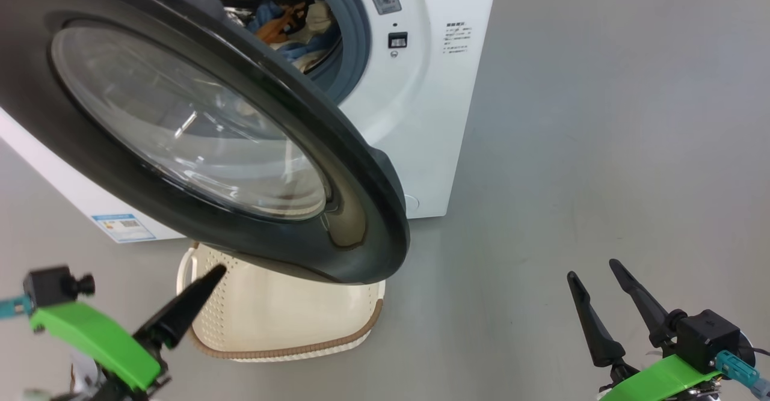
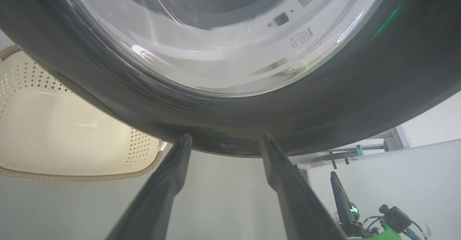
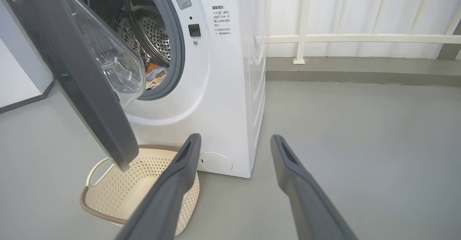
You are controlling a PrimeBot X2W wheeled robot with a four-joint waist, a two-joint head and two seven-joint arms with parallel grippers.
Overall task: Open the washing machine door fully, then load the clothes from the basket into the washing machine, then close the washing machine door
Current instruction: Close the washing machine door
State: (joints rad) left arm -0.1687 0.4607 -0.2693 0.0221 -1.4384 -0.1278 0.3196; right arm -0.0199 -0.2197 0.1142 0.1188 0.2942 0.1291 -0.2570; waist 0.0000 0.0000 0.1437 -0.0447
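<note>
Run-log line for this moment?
clothes: in drum | basket: empty | washing machine door: partly open | left gripper: open, at door rim | right gripper: open, empty

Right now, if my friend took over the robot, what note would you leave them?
Left pincer: open, empty, tips by the lower rim of the washing machine door.
Right pincer: open, empty, off to the side above the floor.
The clothes lie in the drum of the washing machine; the basket on the floor under the door looks empty.
Done: loading.
Left: push the door, which stands part open, shut.
</note>
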